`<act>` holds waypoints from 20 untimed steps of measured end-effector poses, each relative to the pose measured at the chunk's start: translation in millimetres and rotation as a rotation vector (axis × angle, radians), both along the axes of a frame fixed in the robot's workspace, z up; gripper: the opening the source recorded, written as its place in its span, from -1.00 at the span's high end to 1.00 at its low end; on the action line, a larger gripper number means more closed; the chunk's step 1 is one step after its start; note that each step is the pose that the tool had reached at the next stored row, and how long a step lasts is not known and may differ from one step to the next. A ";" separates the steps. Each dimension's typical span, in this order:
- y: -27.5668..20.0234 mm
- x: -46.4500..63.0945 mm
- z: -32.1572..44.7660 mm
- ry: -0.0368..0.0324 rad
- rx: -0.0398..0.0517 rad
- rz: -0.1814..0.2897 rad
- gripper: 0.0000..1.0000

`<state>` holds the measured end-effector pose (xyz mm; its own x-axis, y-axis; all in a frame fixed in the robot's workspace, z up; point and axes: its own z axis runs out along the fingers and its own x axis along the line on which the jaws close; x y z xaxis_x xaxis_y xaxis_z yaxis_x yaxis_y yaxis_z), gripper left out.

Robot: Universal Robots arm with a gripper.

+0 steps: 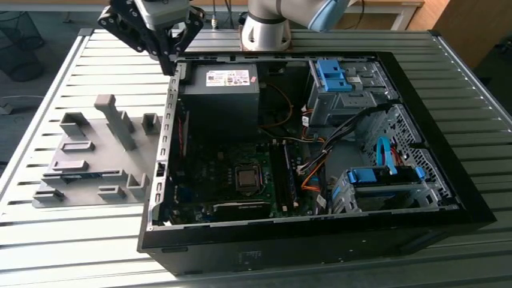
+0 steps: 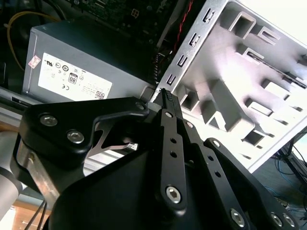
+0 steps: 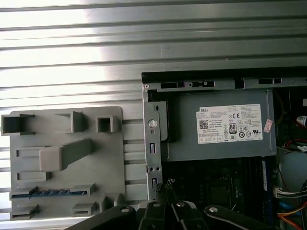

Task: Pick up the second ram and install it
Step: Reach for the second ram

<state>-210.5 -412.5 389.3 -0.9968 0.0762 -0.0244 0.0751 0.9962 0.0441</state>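
The second ram is a thin blue stick. It lies on edge in a slot of the grey fixture plate, and in the exterior view the second ram sits near that plate's front. My gripper hangs above the rear corner of the open computer case on the exterior view's left, well behind the ram. Its fingers are shut together with nothing between them, and in the first wrist view the gripper is over the case wall. The motherboard's memory slots lie inside the case.
Grey fixture blocks stand up from the plate. Inside the case are the power supply, blue drive brackets and loose cables. The slatted metal table runs all around. The arm's base stands behind the case.
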 end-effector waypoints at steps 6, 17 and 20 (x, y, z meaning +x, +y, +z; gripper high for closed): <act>0.0 -6.9 0.0 0.0000 0.0000 0.000 0.79; -0.6 -21.6 -0.1 0.0000 0.0000 0.000 0.79; -3.9 -24.1 -0.2 0.0000 0.0001 0.000 0.79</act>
